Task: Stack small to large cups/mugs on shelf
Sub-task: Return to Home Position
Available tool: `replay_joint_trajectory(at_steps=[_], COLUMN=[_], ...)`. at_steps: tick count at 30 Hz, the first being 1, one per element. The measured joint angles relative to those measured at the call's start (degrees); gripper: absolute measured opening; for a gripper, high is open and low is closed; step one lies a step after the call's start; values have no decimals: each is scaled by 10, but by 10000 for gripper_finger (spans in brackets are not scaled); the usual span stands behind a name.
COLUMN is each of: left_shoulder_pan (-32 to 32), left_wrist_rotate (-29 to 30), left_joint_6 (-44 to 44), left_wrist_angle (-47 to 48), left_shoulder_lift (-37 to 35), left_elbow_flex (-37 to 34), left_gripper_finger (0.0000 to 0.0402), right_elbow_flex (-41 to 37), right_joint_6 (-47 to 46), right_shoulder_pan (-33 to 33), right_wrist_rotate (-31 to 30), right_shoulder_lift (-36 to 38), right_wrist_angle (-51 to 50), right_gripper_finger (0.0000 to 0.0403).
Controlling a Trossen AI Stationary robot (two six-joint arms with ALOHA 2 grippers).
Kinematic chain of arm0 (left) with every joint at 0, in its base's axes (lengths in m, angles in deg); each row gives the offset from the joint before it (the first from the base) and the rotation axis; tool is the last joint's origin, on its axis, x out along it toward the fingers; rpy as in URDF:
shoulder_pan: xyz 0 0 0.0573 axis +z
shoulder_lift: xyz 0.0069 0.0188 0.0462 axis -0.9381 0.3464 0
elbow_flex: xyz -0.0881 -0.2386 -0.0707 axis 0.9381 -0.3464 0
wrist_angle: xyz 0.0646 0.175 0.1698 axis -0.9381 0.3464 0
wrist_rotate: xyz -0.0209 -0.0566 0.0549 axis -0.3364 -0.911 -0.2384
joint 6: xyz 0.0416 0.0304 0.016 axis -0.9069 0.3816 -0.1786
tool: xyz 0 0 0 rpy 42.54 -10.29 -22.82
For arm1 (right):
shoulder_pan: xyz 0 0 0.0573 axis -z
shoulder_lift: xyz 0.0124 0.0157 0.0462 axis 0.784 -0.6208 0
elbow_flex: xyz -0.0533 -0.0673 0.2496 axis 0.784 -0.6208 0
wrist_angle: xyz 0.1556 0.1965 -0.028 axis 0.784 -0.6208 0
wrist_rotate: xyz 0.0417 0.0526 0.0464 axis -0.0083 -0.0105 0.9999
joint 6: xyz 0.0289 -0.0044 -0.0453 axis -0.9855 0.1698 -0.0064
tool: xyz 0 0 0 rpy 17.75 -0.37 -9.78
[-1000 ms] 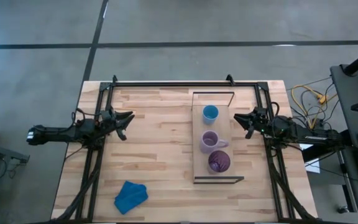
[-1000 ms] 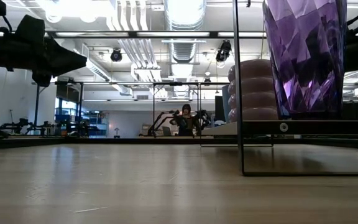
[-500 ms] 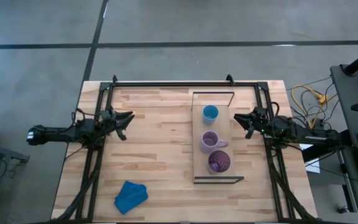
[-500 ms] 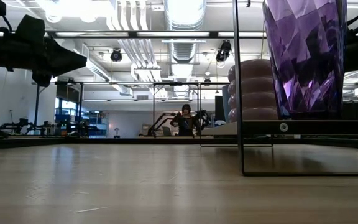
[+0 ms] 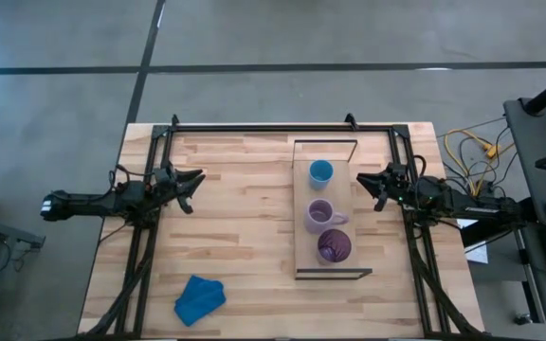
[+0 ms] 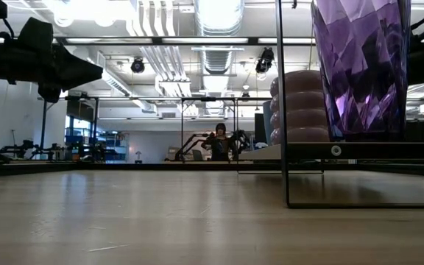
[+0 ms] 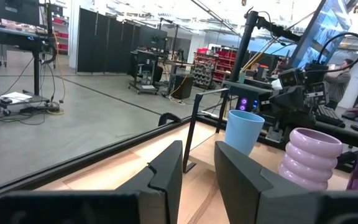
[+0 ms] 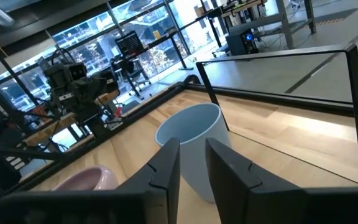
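Observation:
The shelf (image 5: 301, 189), a light board with dark frame ends, lies on the table's right half. Three cups stand on it by their bases in a row from far to near: a small blue cup (image 5: 321, 171), a lilac mug (image 5: 319, 215) and a dark purple cup (image 5: 334, 246). My left gripper (image 5: 193, 184) hovers over the table's left part, fingers a little apart and empty (image 7: 197, 152). My right gripper (image 5: 368, 185) hovers just right of the shelf, level with the blue cup (image 8: 191, 155), fingers a little apart and empty (image 8: 192, 144).
A crumpled blue cloth (image 5: 200, 298) lies near the table's front left corner. Bare planks (image 5: 245, 218) lie between my left gripper and the shelf. A dark frame (image 5: 254, 126) runs along the table's far edge. A person (image 6: 219, 140) stands far off in the room.

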Motion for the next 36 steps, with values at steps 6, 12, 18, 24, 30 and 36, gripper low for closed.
replay_joint_trajectory(at_steps=[6, 12, 18, 24, 30, 36], left_shoulder_pan=[0, 0, 0, 0, 0, 0], left_wrist_rotate=[0, 0, 0, 0, 0, 0], left_joint_6=[0, 0, 0, 0, 0, 0], left_wrist_angle=[0, 0, 0, 0, 0, 0], left_shoulder_lift=[0, 0, 0, 0, 0, 0], left_elbow_flex=[0, 0, 0, 0, 0, 0], left_gripper_finger=[80, 80, 80, 80, 80, 80], right_elbow_flex=[0, 0, 0, 0, 0, 0], right_joint_6=[0, 0, 0, 0, 0, 0], right_shoulder_pan=[0, 0, 0, 0, 0, 0], right_wrist_rotate=[0, 0, 0, 0, 0, 0], right_shoulder_lift=[0, 0, 0, 0, 0, 0], right_wrist_angle=[0, 0, 0, 0, 0, 0], right_gripper_finger=[72, 77, 72, 72, 77, 72])
